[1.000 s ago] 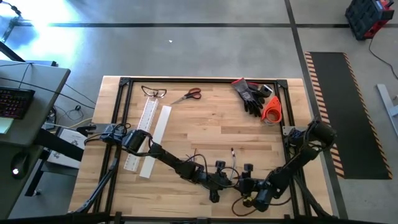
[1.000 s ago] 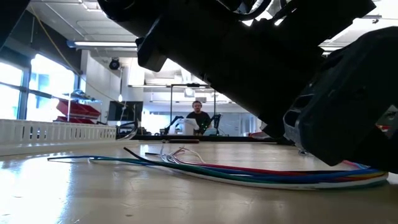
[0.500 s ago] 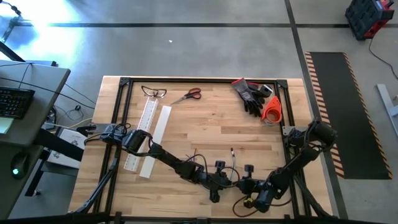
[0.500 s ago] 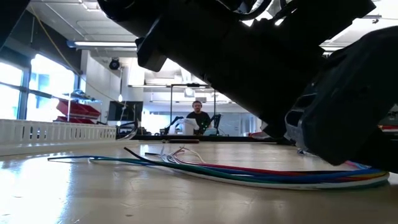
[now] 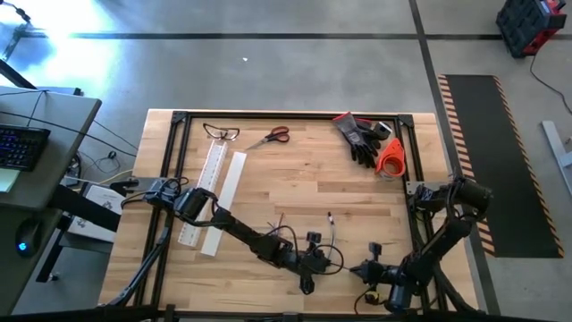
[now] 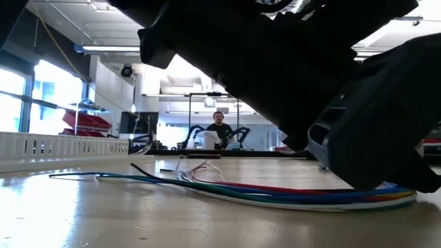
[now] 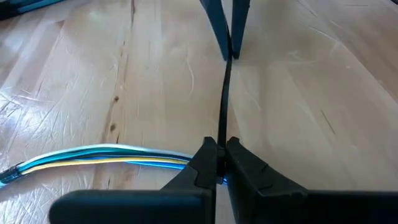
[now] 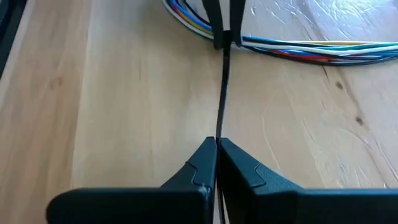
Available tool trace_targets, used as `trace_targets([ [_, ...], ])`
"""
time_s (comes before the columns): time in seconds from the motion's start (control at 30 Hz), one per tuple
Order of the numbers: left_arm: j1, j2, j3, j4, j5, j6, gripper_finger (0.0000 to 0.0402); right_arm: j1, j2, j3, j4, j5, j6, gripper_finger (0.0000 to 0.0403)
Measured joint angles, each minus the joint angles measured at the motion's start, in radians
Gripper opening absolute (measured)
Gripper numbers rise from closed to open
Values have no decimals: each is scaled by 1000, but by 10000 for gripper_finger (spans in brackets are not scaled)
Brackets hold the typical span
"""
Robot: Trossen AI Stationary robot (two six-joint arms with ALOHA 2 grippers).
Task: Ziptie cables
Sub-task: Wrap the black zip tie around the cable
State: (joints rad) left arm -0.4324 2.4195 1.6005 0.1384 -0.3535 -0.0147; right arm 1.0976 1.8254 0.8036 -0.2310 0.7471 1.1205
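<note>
The cables [image 6: 275, 194] are a bundle of thin blue, white, yellow and red wires lying flat on the wooden table near its near edge, with loose ends fanning out [image 5: 329, 217]. A thin black ziptie strip [image 7: 225, 93] runs straight between my two grippers. My left gripper [image 7: 217, 163] is shut on it right at the bundle [image 7: 112, 155]. My right gripper [image 8: 216, 158] is shut on it farther toward the table's right. In the high view the left gripper [image 5: 313, 266] and the right gripper [image 5: 365, 268] face each other. My left gripper pinches the black strip between its two fingertips at the end beside the cables [image 7: 222, 138], where the bundle passes under the fingers. The fingers come slanting down from the table's left. My right gripper pinches the strip's other end [image 8: 219, 132] between its fingertips, coming slanting down from the table's right. The strip runs taut and straight between the two holds, just above the table [image 8: 124, 93].
A white slotted channel [image 5: 207, 190] and a white bar [image 5: 228, 201] lie near the left edge. Safety glasses [image 5: 221, 132], scissors [image 5: 271, 136], black gloves [image 5: 362, 139] and an orange tape roll [image 5: 391, 156] sit along the far edge. A person [image 6: 219, 128] stands far behind the table.
My right gripper has drawn back toward the table's right and near edge, away from the left gripper, so the gap between them has grown. The cables' fanned ends have shifted slightly toward the left.
</note>
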Motion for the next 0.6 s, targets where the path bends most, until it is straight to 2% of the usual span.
trace_targets([
  [0.13,-2,-1,0,28,-14,4,12,-11,-1,0,-15,-19,1,1],
  [0.23,-1,-1,-1,32,-10,4,38,-17,-20,0,-38,-51,-1,17],
  [0.43,0,-9,-2,31,-25,16,108,-23,-95,0,-95,-66,-3,110],
  [0.6,-1,-51,-5,-30,-30,32,150,-40,-120,0,-86,-47,-75,177],
])
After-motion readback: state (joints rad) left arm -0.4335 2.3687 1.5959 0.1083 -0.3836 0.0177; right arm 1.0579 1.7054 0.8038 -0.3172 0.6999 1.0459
